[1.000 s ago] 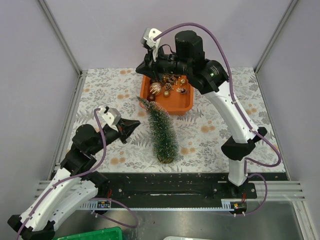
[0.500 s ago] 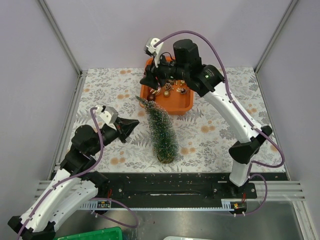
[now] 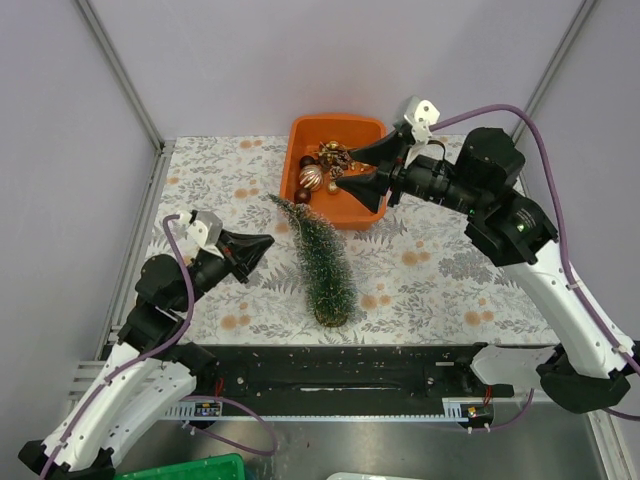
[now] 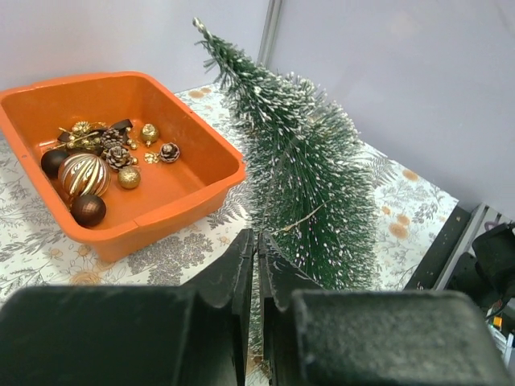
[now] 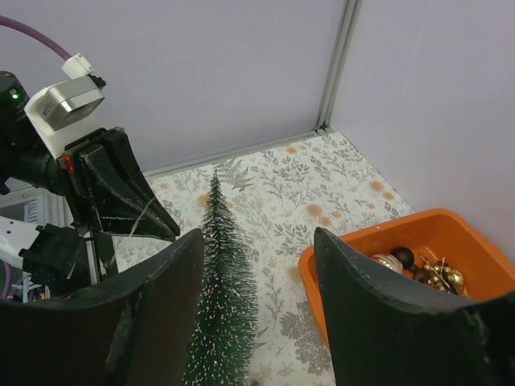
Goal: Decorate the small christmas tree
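Right pincer (image 3: 343, 170), formerly above orange tray (image 3: 335, 121), now agape alongside; left pincer (image 3: 265, 243) closed.

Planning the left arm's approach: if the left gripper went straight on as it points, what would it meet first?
Most likely the tree, which stands directly ahead of the left gripper with nothing between them; the tray lies off to the side. How far is unclear.

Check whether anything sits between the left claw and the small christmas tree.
Nothing visible does. Only bare floral tablecloth lies between the left claw and the small christmas tree. The orange tray sits beyond the tree's tip, off that line.
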